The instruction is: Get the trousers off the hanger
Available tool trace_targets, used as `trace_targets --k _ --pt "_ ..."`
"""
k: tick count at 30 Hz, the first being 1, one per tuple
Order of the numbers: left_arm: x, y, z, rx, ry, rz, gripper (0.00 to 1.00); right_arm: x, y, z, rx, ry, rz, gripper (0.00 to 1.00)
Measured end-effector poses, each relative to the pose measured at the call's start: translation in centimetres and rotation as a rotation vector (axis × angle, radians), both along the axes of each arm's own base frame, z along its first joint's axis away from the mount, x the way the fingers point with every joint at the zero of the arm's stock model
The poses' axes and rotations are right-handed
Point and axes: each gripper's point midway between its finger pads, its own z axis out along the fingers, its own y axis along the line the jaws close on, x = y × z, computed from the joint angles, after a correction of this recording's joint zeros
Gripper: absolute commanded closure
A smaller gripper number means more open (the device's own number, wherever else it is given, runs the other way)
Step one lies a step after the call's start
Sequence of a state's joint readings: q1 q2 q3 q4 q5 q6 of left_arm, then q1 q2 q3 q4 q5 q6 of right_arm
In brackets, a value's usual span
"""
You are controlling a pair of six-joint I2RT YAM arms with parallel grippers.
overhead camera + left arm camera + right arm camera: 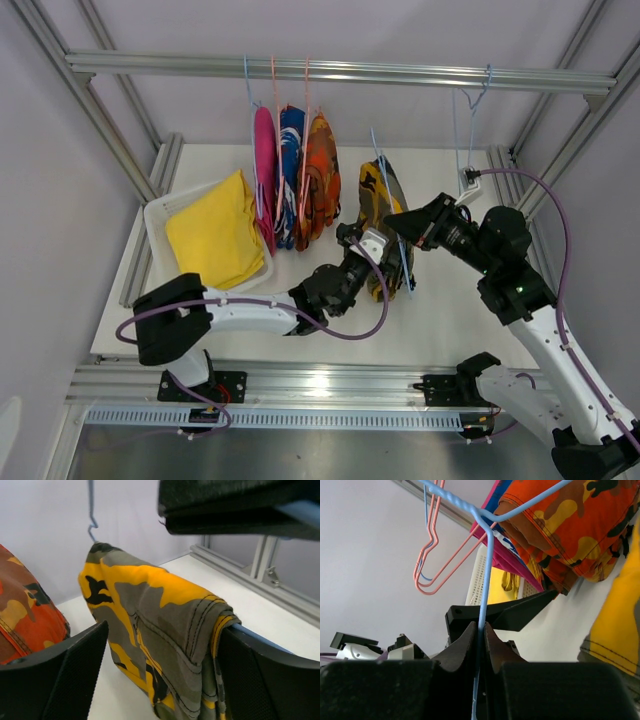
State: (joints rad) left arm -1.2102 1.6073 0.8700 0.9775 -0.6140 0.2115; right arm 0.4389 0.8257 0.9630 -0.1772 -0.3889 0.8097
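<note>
The yellow-and-dark camouflage trousers (382, 205) hang folded over a blue hanger (403, 262) held low above the table. My right gripper (398, 221) is shut on that hanger's wire (482, 605). My left gripper (368, 250) is open, one finger on each side of these trousers (165, 625), and the right finger (265, 675) touches the hanger bar. The magenta pink (264, 165), blue-and-white (291, 160) and orange camouflage (320, 170) trousers hang from the rail. The plain yellow trousers (215, 235) lie in a white basket (156, 212).
An aluminium rail (330, 72) spans the back. An empty blue hanger (470, 105) hangs at its right. Pink hangers (432, 555) show in the right wrist view. Frame posts stand at both sides.
</note>
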Motion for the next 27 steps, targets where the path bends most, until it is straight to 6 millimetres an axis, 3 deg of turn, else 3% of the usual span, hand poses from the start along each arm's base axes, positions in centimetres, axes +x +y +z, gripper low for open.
trace_targets --k 6,18,20,21,23,27 --pt "1.1 -0.2 -1.4 0.027 0.011 0.059 0.24 0.0 -0.1 0.2 0.002 -0.008 -0.005 1.0" --pt "1.7 -0.7 -2.9 0.01 0.05 0.088 0.31 0.0 -0.4 0.1 0.053 -0.029 -0.027 1.0" --pt "1.8 -1.0 -3.4 0.017 0.059 0.088 0.31 -0.2 -0.5 0.1 0.072 -0.033 -0.032 1.0" --pt "1.8 -1.1 -3.5 0.017 0.064 0.088 0.22 -0.3 -0.6 0.3 0.079 -0.036 -0.034 1.0" --pt "1.9 -1.3 -3.9 0.021 0.076 0.091 0.15 -0.3 -0.6 0.6 0.097 -0.037 -0.037 1.0" --pt "2.3 -1.8 -4.3 0.017 0.096 0.095 0.18 -0.5 -0.7 1.4 0.131 -0.039 -0.04 1.0"
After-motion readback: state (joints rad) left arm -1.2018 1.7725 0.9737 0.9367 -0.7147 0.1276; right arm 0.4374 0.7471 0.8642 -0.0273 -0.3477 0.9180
